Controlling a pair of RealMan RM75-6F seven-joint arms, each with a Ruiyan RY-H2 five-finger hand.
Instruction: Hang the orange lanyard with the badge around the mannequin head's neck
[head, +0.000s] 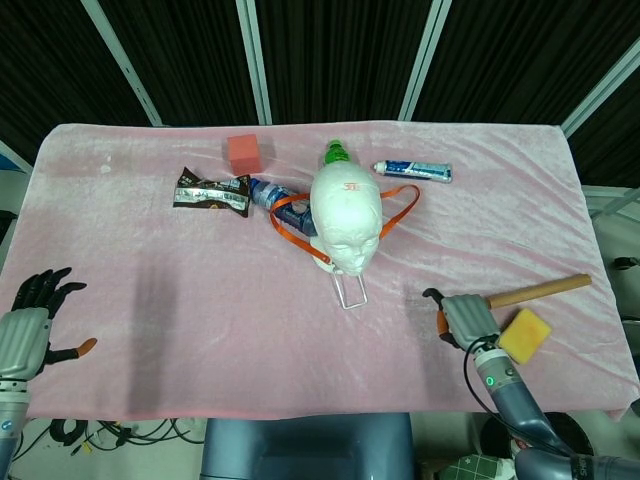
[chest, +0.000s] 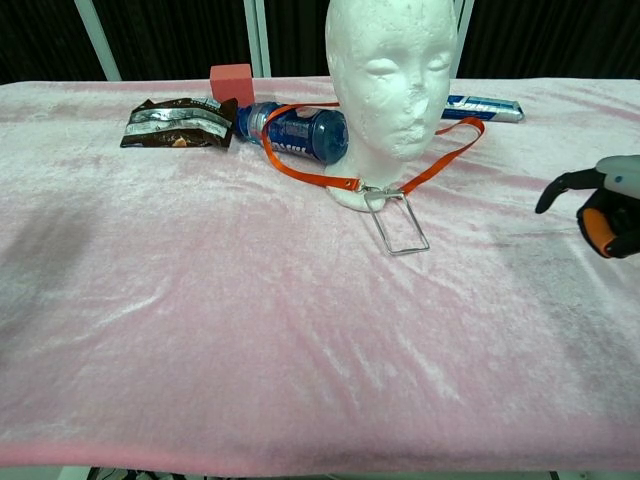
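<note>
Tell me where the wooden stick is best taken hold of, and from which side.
I would grip the plain wooden stick at its middle, coming from above. The stick lies flat on the pink cloth with free space on the far side; the yellow sponge lies close on the near side.

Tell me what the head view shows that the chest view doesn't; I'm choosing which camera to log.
Head view only: left hand, plain wooden stick, yellow sponge, green bottle cap. Chest view only: white mannequin head's face. Both: orange lanyard around its neck, clear badge holder, blue bottle, brown snack wrapper, pink block, toothpaste tube, right hand.
</note>
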